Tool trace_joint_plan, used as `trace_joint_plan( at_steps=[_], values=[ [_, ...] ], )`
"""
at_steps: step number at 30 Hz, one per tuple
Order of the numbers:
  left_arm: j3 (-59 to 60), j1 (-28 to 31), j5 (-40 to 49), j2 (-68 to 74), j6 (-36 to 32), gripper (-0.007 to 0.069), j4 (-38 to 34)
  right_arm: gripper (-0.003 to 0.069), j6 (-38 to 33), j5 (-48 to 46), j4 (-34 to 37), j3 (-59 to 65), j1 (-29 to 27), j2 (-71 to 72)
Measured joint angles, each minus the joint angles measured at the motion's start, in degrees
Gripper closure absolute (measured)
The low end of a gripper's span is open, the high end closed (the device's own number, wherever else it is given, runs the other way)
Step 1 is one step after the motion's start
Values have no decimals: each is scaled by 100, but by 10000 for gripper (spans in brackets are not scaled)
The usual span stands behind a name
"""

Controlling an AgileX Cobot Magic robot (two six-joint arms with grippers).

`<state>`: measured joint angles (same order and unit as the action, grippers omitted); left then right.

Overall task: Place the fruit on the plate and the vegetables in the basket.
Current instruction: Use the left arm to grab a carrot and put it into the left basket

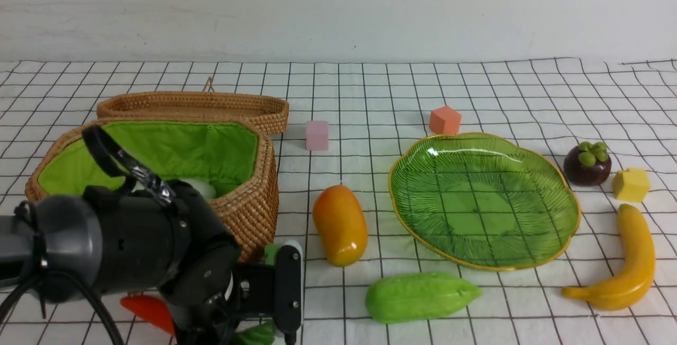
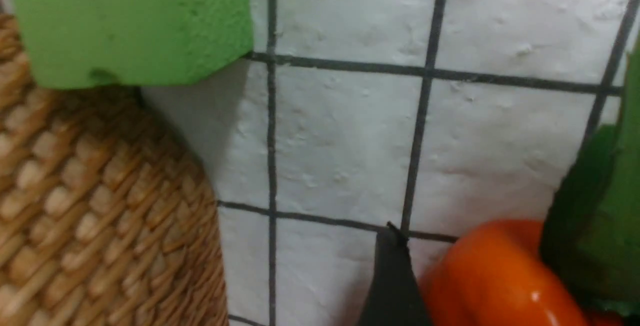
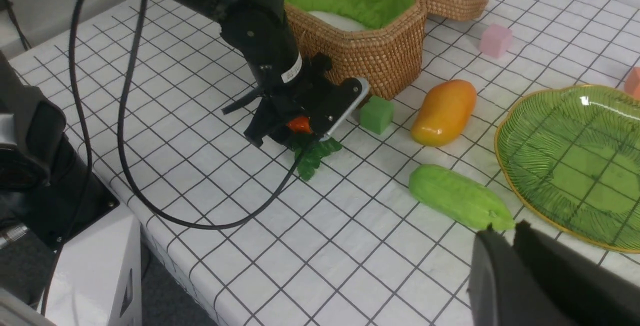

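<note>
Left gripper low over the checked cloth, jaws spread to either side of the carrot (its leaves stick out beyond the fingers). Carrot lies just beside the basket, near a green cube. White vegetable sits inside the basket. Gourd, mango, banana and mangosteen lie around the plate, all outside it. Right gripper pressed together, holding nothing.

Our left arm lay low at eight o'clock in the front view, wrist bent steeply downward. Its left gripper pointed down with the jaws spread apart. Our right gripper hung aloft, its fingers almost touching and empty.
</note>
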<state>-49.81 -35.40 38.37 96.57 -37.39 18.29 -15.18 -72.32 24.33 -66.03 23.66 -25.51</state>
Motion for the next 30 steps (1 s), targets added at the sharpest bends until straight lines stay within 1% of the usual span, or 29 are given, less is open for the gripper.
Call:
trace_joint_plan(
  at_steps=[3,5,9,11,13,16,18,21,22,23,24,25,30],
  values=[
    [-5,-4,19,28,0,209,11,588,0,0,57,0,0,0],
    [-5,-4,16,28,27,228,23,589,0,0,68,0,0,0],
    [-5,-4,39,28,337,228,37,585,0,0,84,0,0,0],
    [-27,-11,137,11,700,228,24,584,0,0,84,0,0,0],
    [-96,-100,383,-107,933,228,17,582,0,0,84,0,0,0],
    [-406,-384,847,-653,1294,228,62,581,0,0,99,0,0,0],
    [-805,-578,1094,-1151,1555,228,255,578,0,0,99,0,4,0],
    [-1256,-622,1207,-1544,1724,229,736,573,0,12,116,0,4,0],
    [-1479,-572,1220,-1650,1760,229,1118,573,0,61,123,0,4,0],
    [-1479,-559,1220,-1656,1760,229,1166,573,0,72,123,0,4,0],
    [-1679,-404,1133,-1662,1766,229,1467,571,0,170,129,0,4,0],
    [-1772,-255,1023,-1635,1776,229,1608,571,0,234,123,0,4,0],
    [-1932,586,357,-1265,1783,230,1865,569,18,721,-44,0,4,0]
  ],
)
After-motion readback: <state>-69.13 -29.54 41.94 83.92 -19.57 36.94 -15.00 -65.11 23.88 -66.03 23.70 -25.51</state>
